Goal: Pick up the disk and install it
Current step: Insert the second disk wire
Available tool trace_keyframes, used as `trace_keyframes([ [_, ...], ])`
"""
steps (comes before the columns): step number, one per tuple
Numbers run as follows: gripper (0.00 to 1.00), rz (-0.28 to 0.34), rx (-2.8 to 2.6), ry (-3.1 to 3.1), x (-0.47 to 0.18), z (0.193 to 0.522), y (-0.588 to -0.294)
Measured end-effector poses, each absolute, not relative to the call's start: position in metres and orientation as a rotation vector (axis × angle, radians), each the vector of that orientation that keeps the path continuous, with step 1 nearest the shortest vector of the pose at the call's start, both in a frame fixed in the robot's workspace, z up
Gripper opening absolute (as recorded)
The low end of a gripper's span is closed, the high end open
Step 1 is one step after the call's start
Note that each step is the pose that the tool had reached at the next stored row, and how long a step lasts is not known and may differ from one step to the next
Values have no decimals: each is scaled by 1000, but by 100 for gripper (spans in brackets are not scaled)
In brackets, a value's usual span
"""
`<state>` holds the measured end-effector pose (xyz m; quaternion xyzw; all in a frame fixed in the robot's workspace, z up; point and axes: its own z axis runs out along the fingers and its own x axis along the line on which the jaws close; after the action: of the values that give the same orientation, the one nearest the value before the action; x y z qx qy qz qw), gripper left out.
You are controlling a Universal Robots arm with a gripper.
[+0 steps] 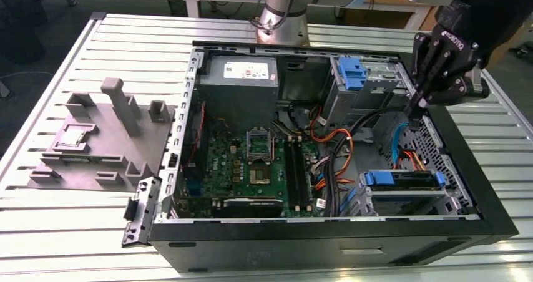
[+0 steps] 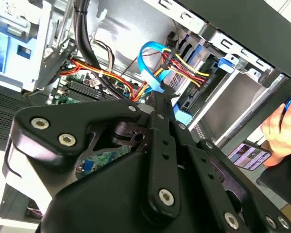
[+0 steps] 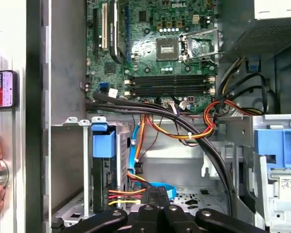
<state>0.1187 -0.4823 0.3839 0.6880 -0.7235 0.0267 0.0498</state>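
Black matte gripper (image 2: 157, 104) filled foreground, fingers pressed together, holding nothing, poised over open computer case (image 1: 466, 170). Disk (image 1: 405, 179) sat below gripper in drive bay beside case wall: flat dark slab, blue plastic carrier, long axis along that wall. Ribbed metal counter (image 1: 100, 219) underneath.

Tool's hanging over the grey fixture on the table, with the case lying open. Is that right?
Not quite. The exterior view shows the tool hanging over the open case, near its wall on the exterior view's right, just above the blue cable. The grey fixture lies outside the case, on the far side from the tool.
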Motion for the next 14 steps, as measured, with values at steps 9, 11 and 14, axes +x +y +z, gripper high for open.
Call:
trace_keyframes([
  [9, 23, 131, 2061, -2188, 124, 378, -479],
  [11, 35, 168, 2043, -2171, 124, 378, -479],
  [14, 41, 200, 2026, -2154, 124, 375, -475],
])
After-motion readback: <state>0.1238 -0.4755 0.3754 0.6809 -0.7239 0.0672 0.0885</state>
